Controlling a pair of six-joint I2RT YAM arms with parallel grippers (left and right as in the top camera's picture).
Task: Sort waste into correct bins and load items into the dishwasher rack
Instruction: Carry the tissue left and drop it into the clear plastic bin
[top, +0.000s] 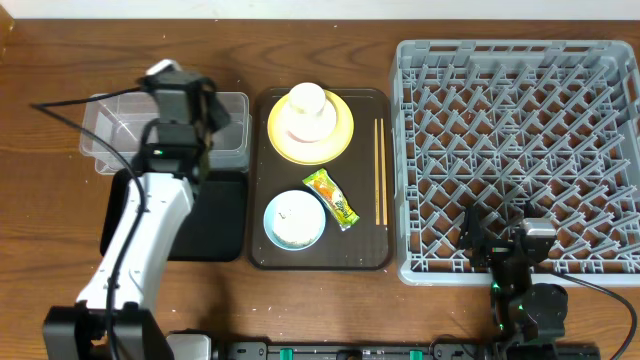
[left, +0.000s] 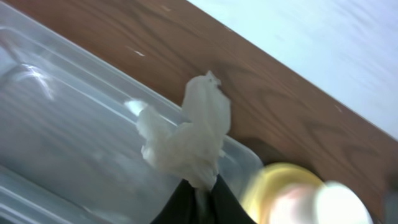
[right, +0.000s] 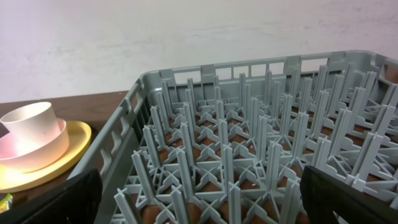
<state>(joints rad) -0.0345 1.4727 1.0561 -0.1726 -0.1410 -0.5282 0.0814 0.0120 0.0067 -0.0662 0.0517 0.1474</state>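
My left gripper (left: 202, 198) is shut on the crumpled white tissue (left: 186, 130) and holds it over the clear tub (left: 68, 124). From overhead this gripper (top: 207, 112) is above the tub's (top: 110, 125) right end. The black bin (top: 215, 215) lies just in front of the tub. The white cup (top: 307, 98) sits in the pinkish bowl (top: 298, 127) on the yellow plate (top: 342, 135). The light-blue bowl (top: 271, 226) holds rice (top: 296, 222). The wrapper (top: 332, 197) lies beside it. My right gripper (right: 199, 199) is open and empty at the front edge of the grey rack (top: 520, 150).
The dishes and the wrapper rest on a dark-brown tray (top: 262, 250), along with a pair of chopsticks (top: 379, 170) at its right side. The right wrist view shows the rack's pegs (right: 249, 137) and the cup (right: 28, 118) to the left.
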